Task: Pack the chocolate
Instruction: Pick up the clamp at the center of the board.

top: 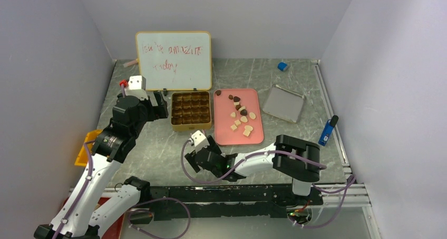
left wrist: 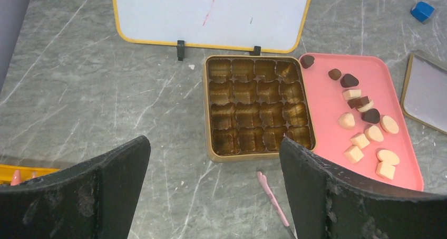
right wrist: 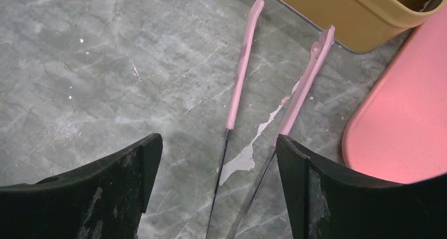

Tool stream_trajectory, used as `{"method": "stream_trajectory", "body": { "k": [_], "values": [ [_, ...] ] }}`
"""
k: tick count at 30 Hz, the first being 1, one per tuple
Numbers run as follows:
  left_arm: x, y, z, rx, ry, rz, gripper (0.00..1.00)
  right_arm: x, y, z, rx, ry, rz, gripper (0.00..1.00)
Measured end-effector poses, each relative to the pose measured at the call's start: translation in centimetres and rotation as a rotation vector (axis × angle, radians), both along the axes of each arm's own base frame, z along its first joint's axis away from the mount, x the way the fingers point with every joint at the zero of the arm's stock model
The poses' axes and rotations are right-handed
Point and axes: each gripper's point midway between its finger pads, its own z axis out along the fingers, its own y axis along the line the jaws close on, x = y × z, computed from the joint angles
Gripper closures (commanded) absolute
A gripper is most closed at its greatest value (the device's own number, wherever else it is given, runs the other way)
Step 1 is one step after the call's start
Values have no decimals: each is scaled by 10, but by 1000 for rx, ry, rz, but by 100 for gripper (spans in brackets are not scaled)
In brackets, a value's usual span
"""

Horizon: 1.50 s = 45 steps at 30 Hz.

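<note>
The right gripper (right wrist: 219,144) hangs low over the desk (right wrist: 105,65), jaws wide apart and empty, with the pink tweezers (right wrist: 240,70) lying flat between them; the left gripper (left wrist: 215,141) is fully open and empty too. The chocolate (left wrist: 371,115) sits on the pink tray (left wrist: 327,139) ahead and right of the right gripper, beside the empty gold box (left wrist: 248,102). Closing off-centre could catch only one thin arm, so the tweezers skid away or twist.
</note>
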Motion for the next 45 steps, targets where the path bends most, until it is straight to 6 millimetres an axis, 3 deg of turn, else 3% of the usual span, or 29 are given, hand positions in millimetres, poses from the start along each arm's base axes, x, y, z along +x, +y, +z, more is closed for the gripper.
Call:
{"method": "stream_trajectory", "body": {
  "k": [15,19,23,28,36,45],
  "values": [
    [2,-1,-2,-1,-5,0,3,11,2,-4,54,19,-84,20],
    [2,-1,-2,-2,-6,0,4,11,3,-3,61,21,-84,29],
    [3,-1,-1,-5,-13,0,4,7,6,-3,54,31,-44,30],
    [3,-1,0,-6,-15,0,4,3,12,6,66,35,-4,27],
    [3,-1,0,-6,-15,0,3,8,12,44,134,-7,-29,19],
    [3,-1,0,-5,-14,0,3,18,-6,34,68,-29,-121,11]
  ]
}}
